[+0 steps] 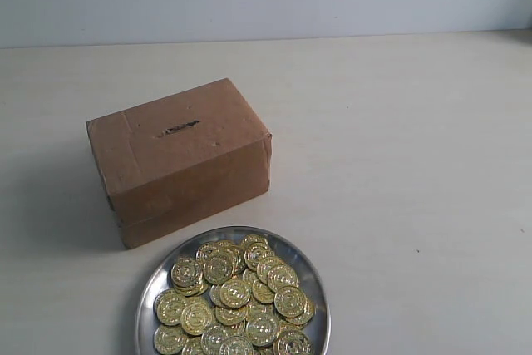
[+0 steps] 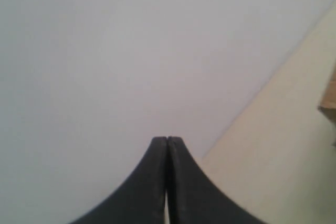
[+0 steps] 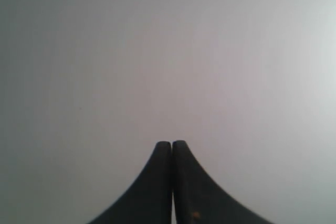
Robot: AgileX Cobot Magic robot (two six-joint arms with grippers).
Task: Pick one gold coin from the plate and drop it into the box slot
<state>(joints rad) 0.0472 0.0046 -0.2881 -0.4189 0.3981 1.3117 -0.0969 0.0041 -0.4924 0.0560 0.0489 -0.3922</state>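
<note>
A brown cardboard box (image 1: 179,160) stands left of centre on the pale table, with its short dark slot (image 1: 179,130) in the top face. In front of it, at the near edge, sits a round silver plate (image 1: 313,283) heaped with several gold coins (image 1: 235,298). Neither arm appears in the exterior view. My left gripper (image 2: 167,139) is shut with nothing between its black fingers; it faces a pale wall, with a brown corner, perhaps the box (image 2: 329,100), at the frame's edge. My right gripper (image 3: 171,142) is shut too, empty, facing plain grey wall.
The table (image 1: 416,164) stretches bare to the right of the box and plate, and a pale wall runs along its far edge. The plate's near rim is cut off by the bottom of the exterior view.
</note>
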